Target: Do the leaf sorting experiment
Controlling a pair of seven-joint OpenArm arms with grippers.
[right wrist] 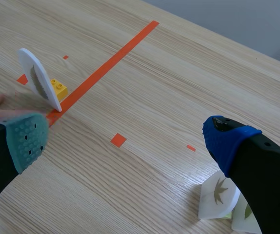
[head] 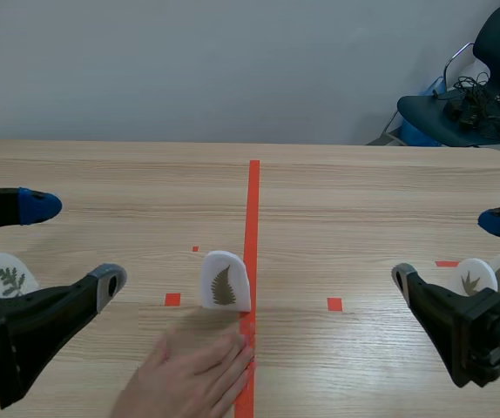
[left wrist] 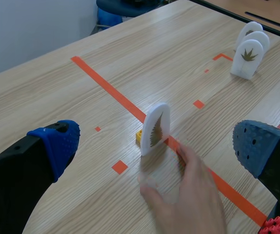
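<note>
A white arched card with a fern leaf (head: 224, 280) stands upright by the centre tape line, with a small yellow brick (left wrist: 138, 136) behind it. A person's hand (head: 189, 379) lies flat on the table just in front of it. My left gripper (head: 71, 246) is open, left of the card and holding nothing. In the left wrist view the fern card (left wrist: 155, 127) stands ahead between the fingers, with the hand (left wrist: 189, 195) nearer. My right gripper (head: 455, 251) is open and holds nothing. The card (right wrist: 38, 78) is far ahead beside its grey-green pad.
Three white leaf cards (head: 489, 279) stand at the right, under my right gripper (right wrist: 125, 139) and beside its blue-padded finger (right wrist: 218, 195). Another fern card (head: 9, 277) stands at the far left. A red brick (left wrist: 279, 226) lies by my left gripper. A chair (head: 485, 78) stands beyond the table.
</note>
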